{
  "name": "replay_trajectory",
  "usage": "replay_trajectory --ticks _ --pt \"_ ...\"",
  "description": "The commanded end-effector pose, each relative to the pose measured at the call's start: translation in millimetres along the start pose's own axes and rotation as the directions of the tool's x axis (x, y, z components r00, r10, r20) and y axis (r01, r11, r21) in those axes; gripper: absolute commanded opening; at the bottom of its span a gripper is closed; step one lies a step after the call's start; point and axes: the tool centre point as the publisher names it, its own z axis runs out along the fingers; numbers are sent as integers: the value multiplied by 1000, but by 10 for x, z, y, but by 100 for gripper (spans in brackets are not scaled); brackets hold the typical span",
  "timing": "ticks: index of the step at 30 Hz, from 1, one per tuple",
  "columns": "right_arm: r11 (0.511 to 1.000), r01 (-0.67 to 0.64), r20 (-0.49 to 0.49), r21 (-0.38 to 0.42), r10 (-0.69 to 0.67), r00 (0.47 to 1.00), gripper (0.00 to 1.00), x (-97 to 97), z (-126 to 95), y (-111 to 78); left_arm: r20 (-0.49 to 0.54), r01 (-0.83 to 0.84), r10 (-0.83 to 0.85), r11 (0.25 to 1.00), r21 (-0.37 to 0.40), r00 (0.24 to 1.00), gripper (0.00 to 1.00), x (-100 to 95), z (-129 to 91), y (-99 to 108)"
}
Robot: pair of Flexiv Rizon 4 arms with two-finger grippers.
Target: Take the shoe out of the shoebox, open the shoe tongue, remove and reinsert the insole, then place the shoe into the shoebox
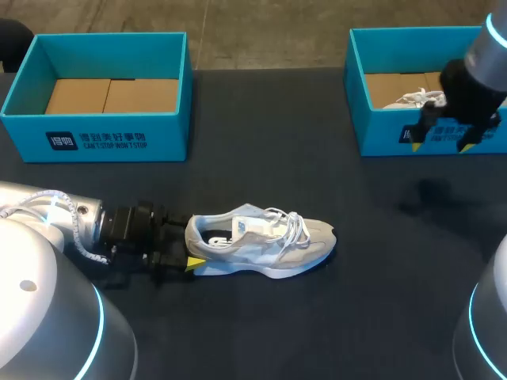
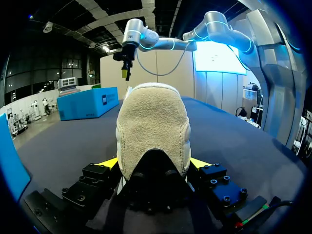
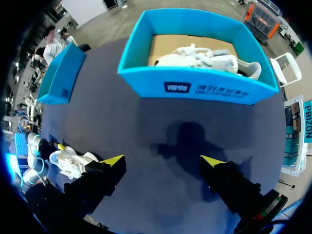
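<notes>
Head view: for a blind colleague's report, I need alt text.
A white sneaker lies on a dark table, its heel gripped by the left hand. The right hand hangs open by a blue shoebox holding another shoe; a second blue box stands empty.

A pale grey-and-white shoe point(image 1: 265, 241), beige at the heel, with white laces and a dark lining, on a dark navy table point(image 1: 261, 166). The left shoebox point(image 1: 95, 138) and right shoebox point(image 1: 380, 134) are teal with brown cardboard floors and dark labels printed white; a second shoe point(image 1: 408, 100) is white. The left gripper point(image 1: 188, 245) and right gripper point(image 1: 441, 142) are black with yellow tips.
</notes>
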Motion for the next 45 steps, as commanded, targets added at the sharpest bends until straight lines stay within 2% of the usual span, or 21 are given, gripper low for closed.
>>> replay_trajectory --ticks 1,2,21,22,25,28,35,41,45 --pt "1000 16 10 17 -16 1000 100 249 106 -97 -1 0 0 1000 -1 1000 0 -4 -11 3" --pt "999 22 -1 25 -22 1000 100 320 124 -118 -1 0 0 1000 -1 1000 0 -4 -11 3" --pt "999 22 -1 25 -22 1000 100 320 124 -118 -1 0 0 1000 -1 1000 0 -4 -11 3" --pt "1000 25 -16 17 -25 1000 100 381 169 -142 -1 0 0 1000 -1 1000 0 -4 -11 3" --pt "999 19 48 30 -21 999 100 616 271 -232 -1 0 0 1000 -1 1000 0 -4 -11 3" --pt "1000 -11 74 6 11 997 100 892 317 -325 -1 0 0 1000 -1 1000 0 -4 -11 3" --pt "998 -57 103 -29 59 993 100 1414 315 -523 -1 0 0 1000 -1 1000 0 -4 -11 3" --pt "997 -71 84 -8 72 994 100 1745 291 -704 -1 0 0 1000 -1 1000 0 -4 -11 3" --pt "998 -44 83 38 40 996 100 1994 317 -819 -1 0 0 1000 -1 1000 0 -4 -11 3"
